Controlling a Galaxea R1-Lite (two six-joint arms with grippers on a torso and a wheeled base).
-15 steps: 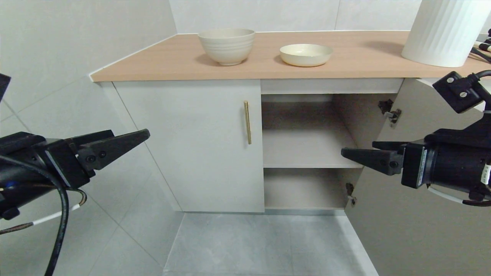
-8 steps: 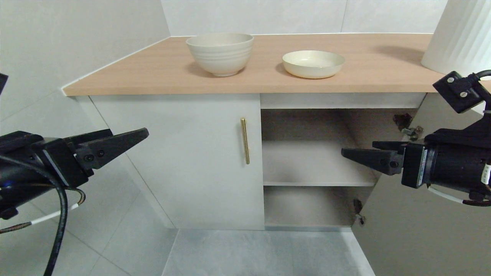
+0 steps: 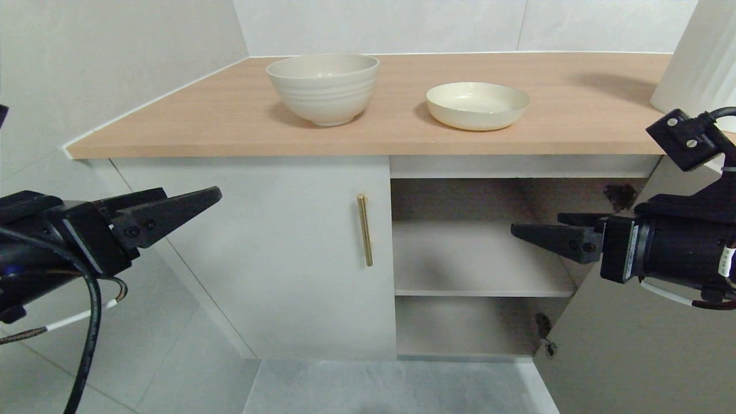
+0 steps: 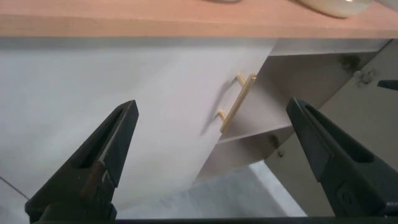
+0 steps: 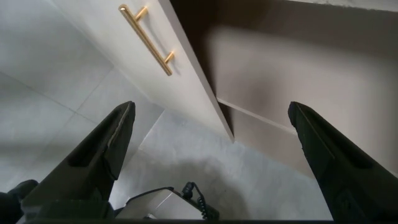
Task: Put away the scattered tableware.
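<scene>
A deep cream bowl and a shallow cream dish stand side by side on the wooden countertop. Below them is a cabinet whose right half is open, showing a bare shelf. My left gripper hangs open in front of the closed left door, well below the bowl. My right gripper is open too, level with the open compartment and holding nothing. In the left wrist view the left gripper frames the door handle. The right gripper shows wide apart in its own wrist view.
A tall white ribbed container stands at the counter's right end. The closed left door carries a brass handle. The open right door swings out under my right arm. A tiled wall closes the left side; grey floor lies below.
The whole head view has shifted: the counter and cabinet now look nearer and lower in the picture, so the camera moved. Both grippers keep their pose and stay open.
</scene>
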